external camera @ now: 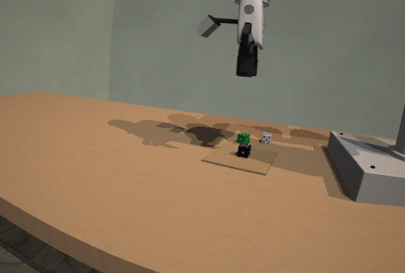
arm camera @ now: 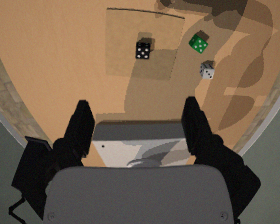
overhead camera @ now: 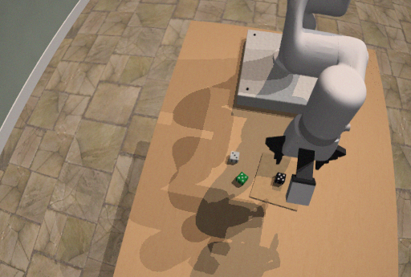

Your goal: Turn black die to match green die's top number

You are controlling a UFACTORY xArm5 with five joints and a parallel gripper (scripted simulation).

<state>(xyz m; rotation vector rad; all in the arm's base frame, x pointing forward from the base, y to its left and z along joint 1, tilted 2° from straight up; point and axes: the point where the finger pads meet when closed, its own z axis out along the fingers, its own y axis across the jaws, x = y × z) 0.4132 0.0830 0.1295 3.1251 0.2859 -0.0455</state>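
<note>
A wide wooden table (overhead camera: 341,229) is seen over a floor of stone tiles (overhead camera: 80,68). At the table's twelve o'clock side, in the top view, a grey base block (overhead camera: 257,68) is set, and the pale arm (overhead camera: 321,56) is carried up and over from it. The arm's shadow (overhead camera: 225,217) is cast across the wood toward six and nine o'clock.

The gripper (external camera: 247,73) is held high above the table, pointed straight down, well apart from everything below. Its black fingers are spread wide in the wrist view, and nothing is held between them. A small grey camera box (external camera: 207,26) is carried on a thin stalk at the gripper's nine o'clock in the exterior view.

A thin square mat (overhead camera: 266,190) is laid flat on the table. The black die (overhead camera: 280,178) is found fully on the mat, resting flat, near its middle in the top view. The green die (overhead camera: 242,178) is placed off the mat at the black die's nine o'clock, near it but apart. The white die (overhead camera: 234,156) is placed at the green die's eleven o'clock, also apart. The pip counts on the top faces cannot be read with confidence.
</note>
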